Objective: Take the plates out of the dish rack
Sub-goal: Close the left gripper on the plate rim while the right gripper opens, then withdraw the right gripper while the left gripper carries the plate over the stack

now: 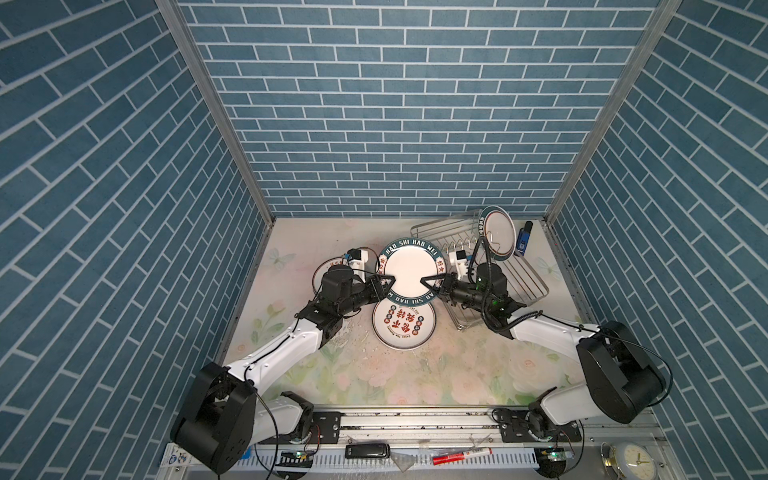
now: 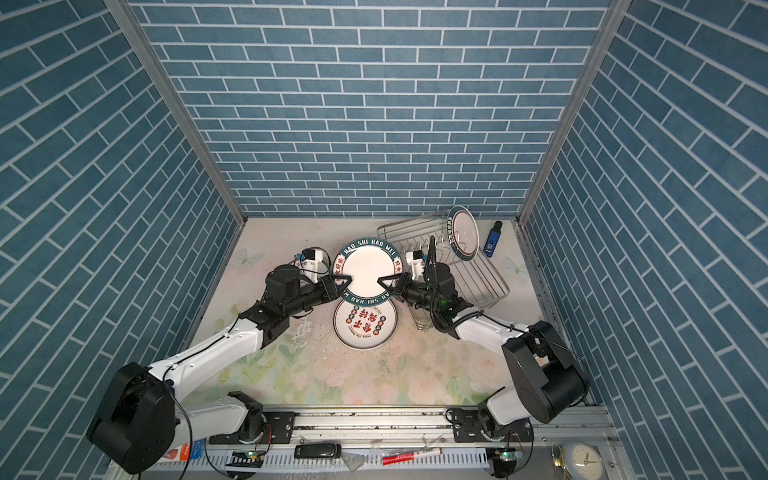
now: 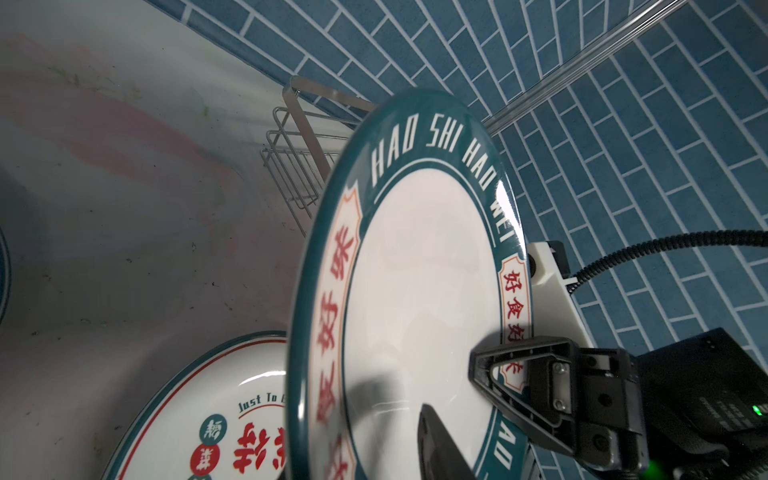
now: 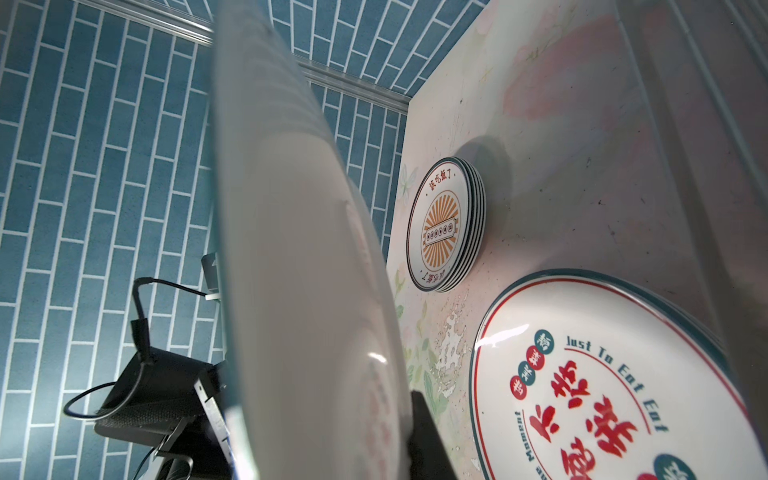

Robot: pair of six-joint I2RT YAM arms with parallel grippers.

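Seemingly a handover: right gripper (image 1: 429, 284) clamps the teal-banded plate (image 1: 409, 268) by its right rim; left gripper (image 1: 387, 286) straddles the left rim, whether clamped I cannot tell. Right should let go only once left holds firm

The big teal-banded HAO SHI HAO WEI plate (image 1: 409, 270) is up off the table (image 1: 415, 374), face up, with the right end effector (image 1: 428, 284) clamped on its right edge. Below its near edge, a red-character plate (image 1: 403, 326) lies flat on the table. A stack of sunburst plates (image 4: 444, 224) sits over to the left. One teal-rimmed plate (image 1: 498, 232) stands on edge at the back of the silver wire dish rack (image 1: 525, 278).
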